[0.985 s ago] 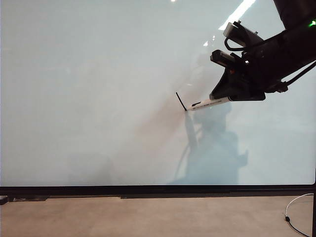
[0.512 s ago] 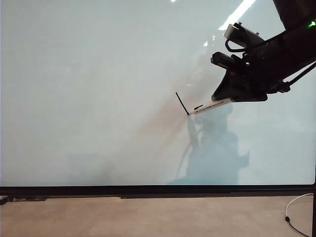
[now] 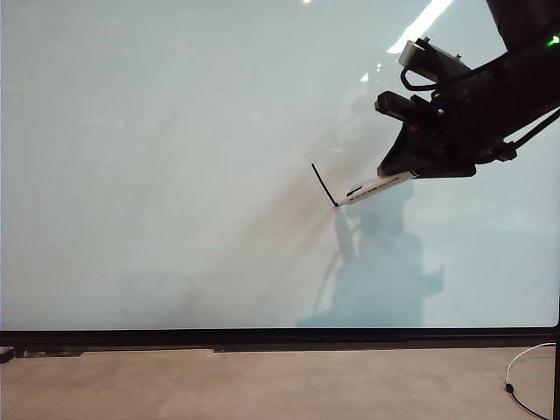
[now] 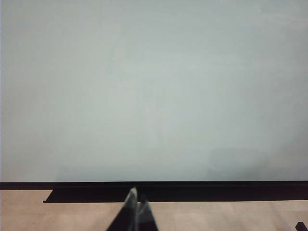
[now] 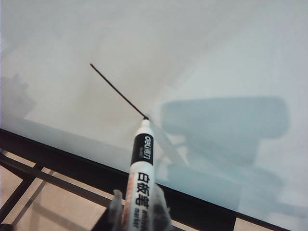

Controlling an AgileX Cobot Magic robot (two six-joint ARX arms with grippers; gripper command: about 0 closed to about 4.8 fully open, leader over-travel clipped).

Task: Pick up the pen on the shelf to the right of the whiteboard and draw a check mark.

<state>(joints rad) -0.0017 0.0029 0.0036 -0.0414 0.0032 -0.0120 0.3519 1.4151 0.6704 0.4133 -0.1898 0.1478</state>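
The whiteboard [image 3: 175,175] fills nearly all of the exterior view. My right gripper [image 3: 404,175], coming in from the upper right, is shut on the pen [image 3: 376,185], a slim white marker with black print. The pen's dark tip touches the board at the lower end of a short black stroke [image 3: 323,184], the down-stroke of the check mark. In the right wrist view the pen [image 5: 141,178] rises from between the gripper's pads [image 5: 139,216] to the end of the stroke [image 5: 118,91]. My left gripper [image 4: 136,202] is shut and empty, low before the whiteboard [image 4: 154,86]. The shelf is out of view.
The board's black bottom frame [image 3: 280,337] runs above a tan floor [image 3: 262,385]. A white cable [image 3: 525,367] lies at the lower right. The arm's shadow [image 3: 376,271] falls on the board below the pen.
The pen tip has slid slightly down and to the right, lengthening the black stroke a little. The left gripper has not moved.
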